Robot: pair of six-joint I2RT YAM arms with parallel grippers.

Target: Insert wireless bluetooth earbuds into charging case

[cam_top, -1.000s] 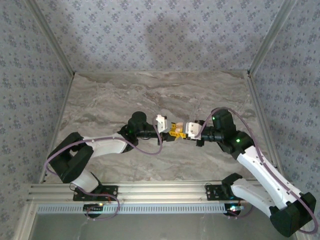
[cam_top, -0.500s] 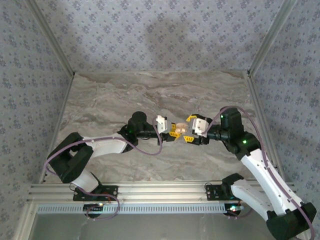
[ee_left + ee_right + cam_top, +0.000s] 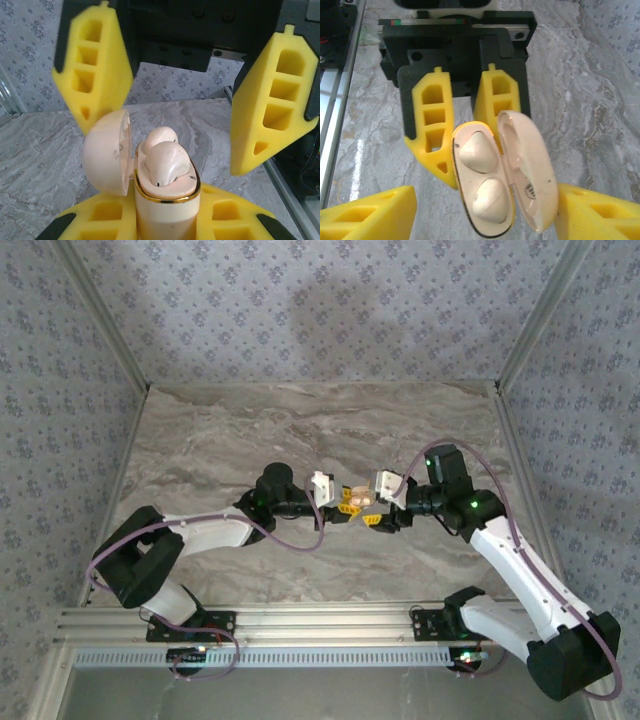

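Above the marble table [image 3: 220, 440], between patterned walls [image 3: 300, 310], the two arms meet tip to tip. The left gripper [image 3: 346, 502] is clamped tight on the one charging case [image 3: 165, 215], while the right gripper [image 3: 377, 502] is spread wide, one pad up against the open lid, the other standing clear. Two earbuds [image 3: 477, 152] [image 3: 490, 200] sit in the case's wells beside the open lid [image 3: 107, 152] — the case's lower body is cut off between the left fingers [image 3: 225, 217].

This is a purpose-built robot test cell in a lab, not a home or a shop. Two white-and-black arms, the left arm [image 3: 205, 530] and the right arm [image 3: 520, 565], are bolted to a slotted aluminium rail [image 3: 320, 623] at the near edge of a marble-patterned counter [image 3: 220, 440]. Aluminium posts [image 3: 103, 325] frame the booth. Its walls [image 3: 300, 310] are papered in a grey-blue floral print, and purple cables [image 3: 298, 543] loop along the arms.
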